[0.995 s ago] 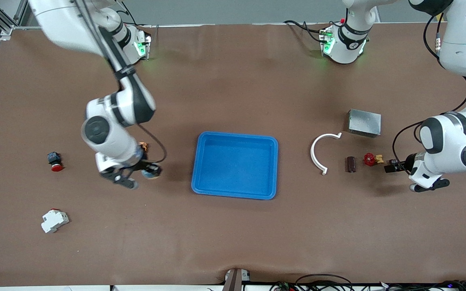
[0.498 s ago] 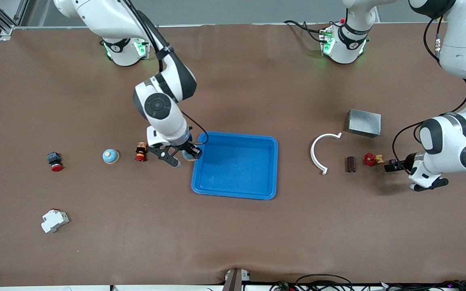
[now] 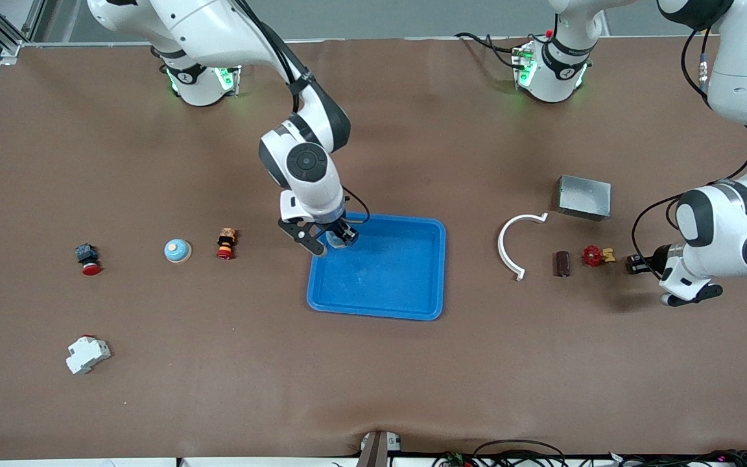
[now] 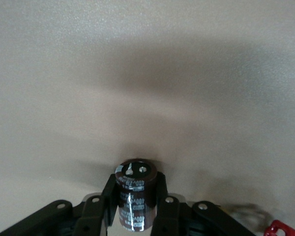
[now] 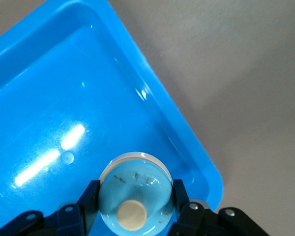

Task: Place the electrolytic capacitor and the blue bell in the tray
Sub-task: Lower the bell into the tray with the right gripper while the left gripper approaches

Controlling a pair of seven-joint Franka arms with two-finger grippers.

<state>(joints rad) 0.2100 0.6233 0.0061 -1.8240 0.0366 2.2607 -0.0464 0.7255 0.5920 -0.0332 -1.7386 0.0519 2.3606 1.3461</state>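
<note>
Both arms are glossy white with rounded shells and black bands at the joints. The right arm (image 3: 305, 165) carries a dark grey round cap with a small centre mark on its wrist joint, and a black cable runs along its links to the black gripper mount. The left arm (image 3: 727, 227) has the same round dark cap and a thin black cable looping from its upper link to the wrist, with small black lettering on one band. Each white base glows green at one side. Both wrist views show black finger mounts with small silver screws
</note>
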